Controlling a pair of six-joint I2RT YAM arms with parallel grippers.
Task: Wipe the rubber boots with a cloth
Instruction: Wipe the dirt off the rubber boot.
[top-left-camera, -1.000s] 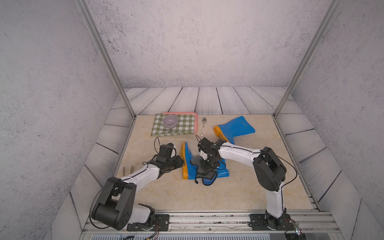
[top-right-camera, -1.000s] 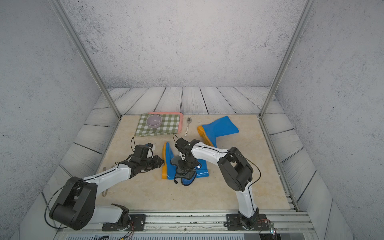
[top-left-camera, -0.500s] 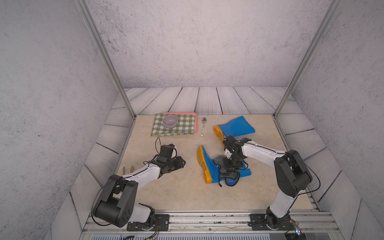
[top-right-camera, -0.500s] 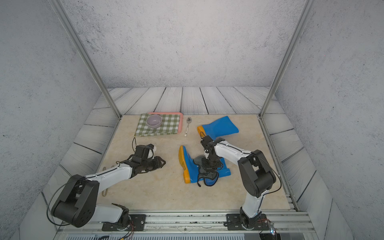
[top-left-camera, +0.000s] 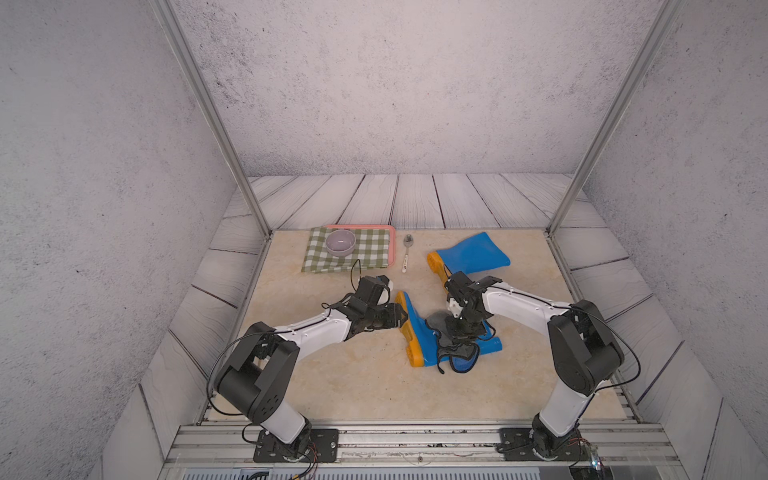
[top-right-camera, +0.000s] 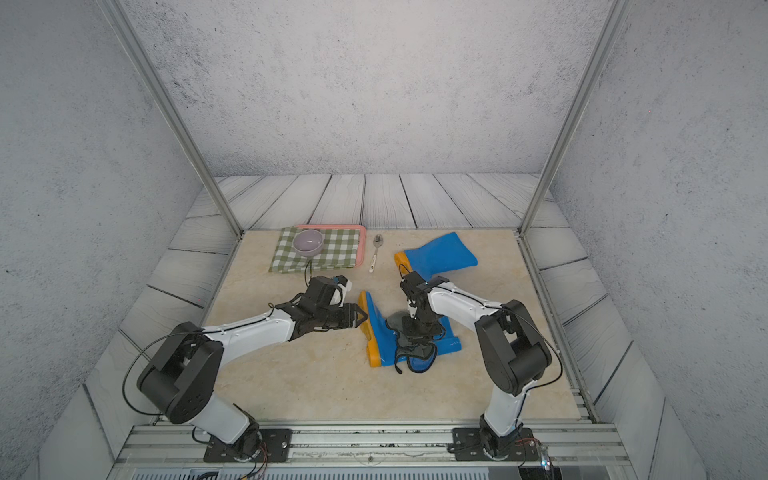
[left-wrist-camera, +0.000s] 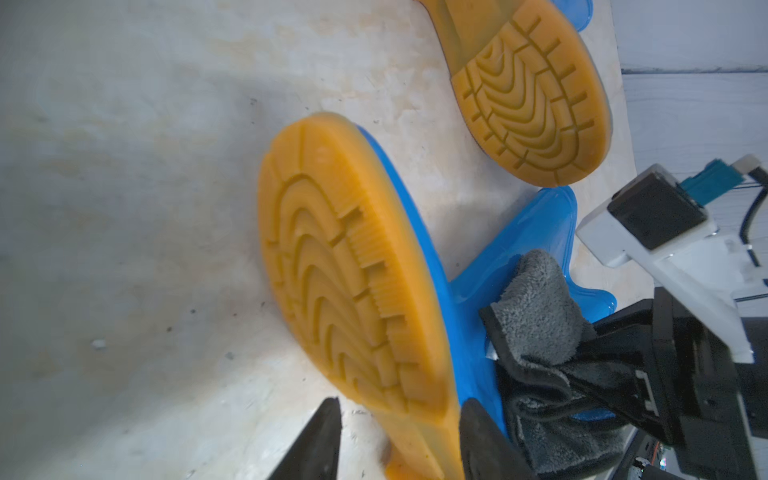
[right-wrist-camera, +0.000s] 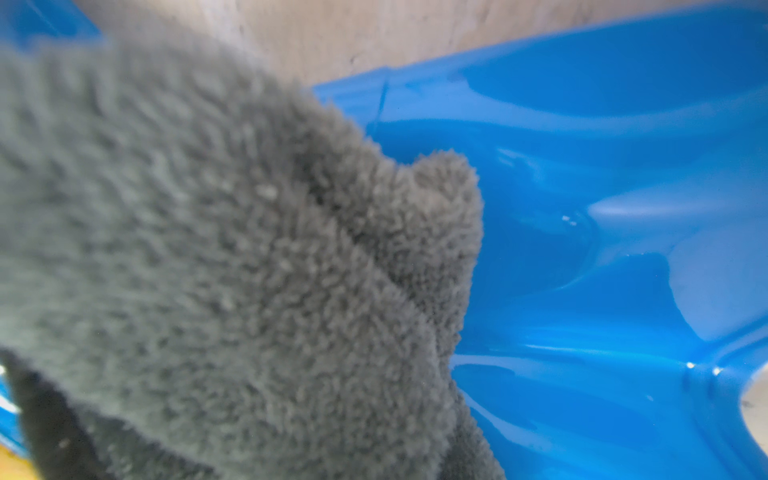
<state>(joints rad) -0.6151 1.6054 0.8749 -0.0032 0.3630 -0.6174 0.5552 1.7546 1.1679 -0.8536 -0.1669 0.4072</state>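
Left gripper (top-left-camera: 401, 318) straddles the orange sole of the near boot (top-left-camera: 421, 336), jaws apart; right gripper (top-left-camera: 456, 329) pinches the cloth (top-left-camera: 435, 323) on that boot, centre frame.
Only the left wrist view shows fingers (left-wrist-camera: 318, 444) either side of the sole; the right wrist view shows just grey pile against glossy blue. Other boot (top-left-camera: 473, 254) lies upper right.

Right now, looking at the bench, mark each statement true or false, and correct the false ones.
1. The near boot and the far boot both lie on their sides. True.
2. The right end effector holds the grey cloth against the near boot. True.
3. The spoon lies in the bowl. False: it lies on the table beside the tray; the bowl sits on the checked cloth.
4. The left end effector grips the grey cloth. False: it is open, straddling the near boot's sole.
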